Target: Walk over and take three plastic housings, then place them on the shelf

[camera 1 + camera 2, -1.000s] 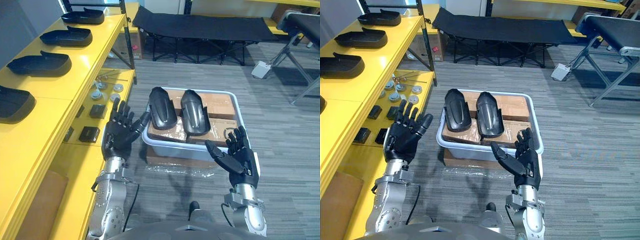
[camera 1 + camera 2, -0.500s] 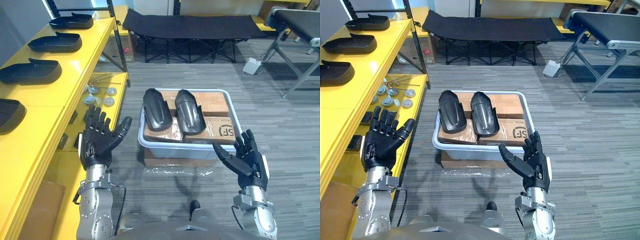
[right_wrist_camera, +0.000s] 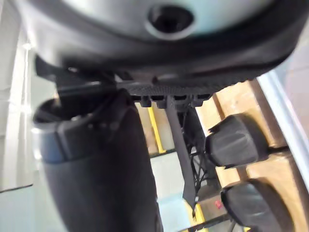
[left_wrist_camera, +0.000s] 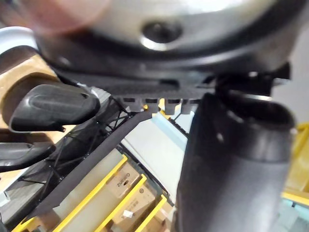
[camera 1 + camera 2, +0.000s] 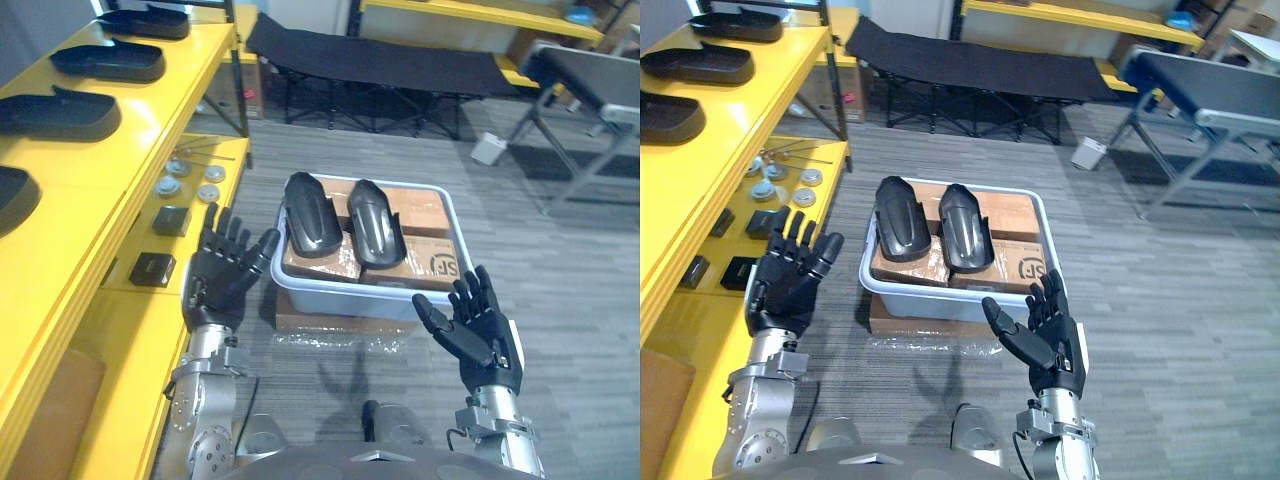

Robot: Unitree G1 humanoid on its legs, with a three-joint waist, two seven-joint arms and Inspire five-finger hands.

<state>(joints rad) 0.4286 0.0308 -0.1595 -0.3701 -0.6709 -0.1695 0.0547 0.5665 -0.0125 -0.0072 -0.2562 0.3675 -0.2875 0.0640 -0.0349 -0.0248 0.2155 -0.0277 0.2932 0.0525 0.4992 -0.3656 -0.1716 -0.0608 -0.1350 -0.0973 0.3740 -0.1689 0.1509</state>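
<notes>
Two black plastic housings lie side by side on cardboard boxes in a white bin [image 5: 440, 300] on the floor: the left housing [image 5: 309, 214] and the right housing [image 5: 372, 223]. Several more black housings rest on the yellow shelf's top level [image 5: 120, 160], such as the housing [image 5: 60, 111] near its middle. My left hand [image 5: 225, 272] is raised open, fingers spread, beside the bin's left edge. My right hand [image 5: 472, 327] is raised open, palm inward, just in front of the bin's near right corner. Both hands are empty.
The yellow shelf's lower level [image 5: 170, 260] holds small black boxes [image 5: 153, 268] and round metal parts [image 5: 183, 182]. A flat carton [image 5: 340, 322] sits under the bin. A black folding cot [image 5: 380, 62] stands behind, and a grey table frame [image 5: 590, 90] at the right.
The camera view has shifted, so the whole scene sits differently. Both hands stay raised and open, still empty, and both remain near the bin.
</notes>
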